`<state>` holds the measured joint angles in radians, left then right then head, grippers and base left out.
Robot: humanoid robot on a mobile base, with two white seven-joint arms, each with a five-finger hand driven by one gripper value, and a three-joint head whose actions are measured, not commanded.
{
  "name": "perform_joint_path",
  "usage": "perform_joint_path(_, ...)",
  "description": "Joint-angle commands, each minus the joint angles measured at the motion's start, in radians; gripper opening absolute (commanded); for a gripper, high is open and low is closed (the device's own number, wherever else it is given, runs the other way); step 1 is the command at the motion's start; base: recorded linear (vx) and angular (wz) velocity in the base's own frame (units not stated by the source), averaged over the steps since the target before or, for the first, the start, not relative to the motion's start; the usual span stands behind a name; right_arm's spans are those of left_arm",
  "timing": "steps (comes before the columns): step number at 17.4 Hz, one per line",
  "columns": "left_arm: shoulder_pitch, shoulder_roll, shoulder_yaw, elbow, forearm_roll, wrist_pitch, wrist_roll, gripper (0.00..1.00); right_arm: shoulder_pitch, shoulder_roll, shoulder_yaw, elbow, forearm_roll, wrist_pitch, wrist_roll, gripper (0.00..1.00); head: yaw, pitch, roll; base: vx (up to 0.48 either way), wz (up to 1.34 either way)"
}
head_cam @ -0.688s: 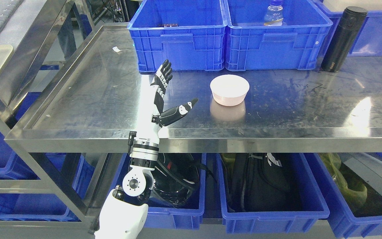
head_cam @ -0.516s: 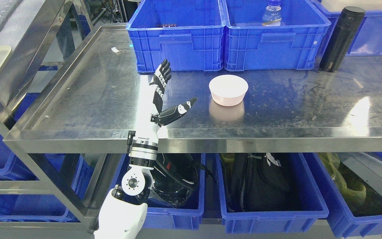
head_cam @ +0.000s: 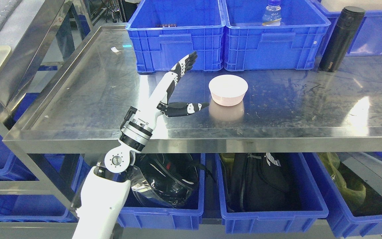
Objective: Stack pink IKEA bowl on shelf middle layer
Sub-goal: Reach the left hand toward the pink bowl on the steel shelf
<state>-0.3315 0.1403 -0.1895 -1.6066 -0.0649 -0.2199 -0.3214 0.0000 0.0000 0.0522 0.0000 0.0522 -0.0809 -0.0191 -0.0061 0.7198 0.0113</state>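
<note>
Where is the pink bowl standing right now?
In the head view, the pink bowl stands upright on the steel shelf, centre, before two blue crates, right of the open left hand, untouched.

Pale pink round plastic bowl sitting near the middle of the stainless steel shelf, two blue plastic crates standing behind it, tall black cylindrical flask standing to its right rear, white-and-black robot left hand hovering just left of the bowl.
</note>
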Motion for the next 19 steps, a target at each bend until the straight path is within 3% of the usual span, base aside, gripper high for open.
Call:
perform_joint_path(1,-0.199,0.396,-0.001,0.008,-0.163,0.022,-0.140,0.99,0.005,-0.017,0.000,-0.017,0.000,0.000,0.001,1.00,0.0000,0.000,0.000,0.001,-0.01)
perform_joint_path(3,-0.285,0.447,-0.071,0.011,-0.194,0.024,-0.279,0.97,0.003,-0.017,0.000,-0.017,0.000,0.000,0.001,1.00,0.0000,0.000,0.000,0.000,0.00)
perform_joint_path(6,-0.395,0.426,-0.188,0.011,-0.260,0.078,-0.448,0.95,0.005,-0.017,0.000,-0.017,0.000,0.000,0.001,1.00,0.0000,0.000,0.000,0.000,0.00)
perform_joint_path(9,-0.431,0.273,-0.225,0.020,-0.432,0.216,-0.516,0.94,0.005,-0.017,0.000,-0.017,0.000,0.000,0.001,1.00,0.0000,0.000,0.000,0.000,0.00)
perform_joint_path(14,-0.524,0.139,-0.436,0.057,-0.564,0.361,-0.567,0.93,0.005,-0.017,0.000,-0.017,0.000,0.000,0.001,1.00,0.0000,0.000,0.000,0.000,0.00)
perform_joint_path(16,-0.547,-0.002,-0.459,0.129,-0.570,0.376,-0.570,0.93,0.005,-0.017,0.000,-0.017,0.000,0.000,0.001,1.00,0.0000,0.000,0.000,0.000,0.00)
perform_joint_path(19,-0.619,-0.051,-0.536,0.198,-0.582,0.378,-0.581,0.90,0.005,-0.017,0.000,-0.017,0.000,0.000,0.001,1.00,0.0000,0.000,0.000,0.000,0.00)
